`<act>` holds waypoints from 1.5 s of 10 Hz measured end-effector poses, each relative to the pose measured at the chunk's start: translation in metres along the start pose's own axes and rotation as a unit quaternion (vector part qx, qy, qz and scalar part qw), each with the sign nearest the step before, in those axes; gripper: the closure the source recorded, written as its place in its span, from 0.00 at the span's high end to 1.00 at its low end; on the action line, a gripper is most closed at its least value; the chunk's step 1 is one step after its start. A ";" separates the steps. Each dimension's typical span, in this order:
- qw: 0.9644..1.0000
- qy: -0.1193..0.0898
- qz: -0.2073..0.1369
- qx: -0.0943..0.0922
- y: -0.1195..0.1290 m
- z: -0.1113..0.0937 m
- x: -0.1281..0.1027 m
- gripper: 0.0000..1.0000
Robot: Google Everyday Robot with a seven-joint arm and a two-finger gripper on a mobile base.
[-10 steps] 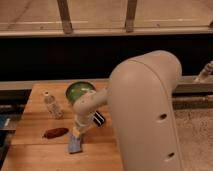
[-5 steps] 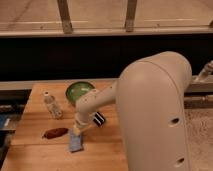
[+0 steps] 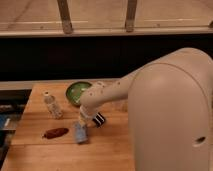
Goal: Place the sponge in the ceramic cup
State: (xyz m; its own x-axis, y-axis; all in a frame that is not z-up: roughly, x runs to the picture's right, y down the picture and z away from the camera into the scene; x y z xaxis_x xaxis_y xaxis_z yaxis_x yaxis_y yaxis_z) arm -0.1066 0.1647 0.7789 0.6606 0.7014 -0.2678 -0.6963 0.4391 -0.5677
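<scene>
The blue-grey sponge (image 3: 81, 134) hangs tilted just above the wooden table (image 3: 115, 150), near its middle. My gripper (image 3: 82, 125) comes down onto the sponge's top edge and is shut on it. The arm reaches in from the large pale body on the right. The ceramic cup is hidden, and the arm covers the area right of the green pan.
A green pan (image 3: 77, 92) sits at the back of the table, just behind the gripper. A clear plastic bottle (image 3: 51, 105) stands to the left. A reddish-brown lump (image 3: 55, 133) lies left of the sponge. The table's left edge is well away.
The sponge has risen a little off the table with the gripper. The arm's big body has shifted right. Bottle, pan and lump have not moved.
</scene>
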 end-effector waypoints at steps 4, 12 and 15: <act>0.999 -0.017 0.029 0.043 -0.057 -0.058 -0.022 0.00; 0.991 -0.071 0.047 0.103 -0.075 -0.165 -0.041 0.00; 0.991 -0.071 0.047 0.104 -0.076 -0.166 -0.040 0.00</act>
State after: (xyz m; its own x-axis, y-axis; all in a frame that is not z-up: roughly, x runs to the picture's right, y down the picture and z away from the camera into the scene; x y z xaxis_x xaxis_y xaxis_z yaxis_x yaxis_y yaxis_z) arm -0.0337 0.0103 0.7036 0.5546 0.8098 -0.1915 -0.8051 0.4641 -0.3693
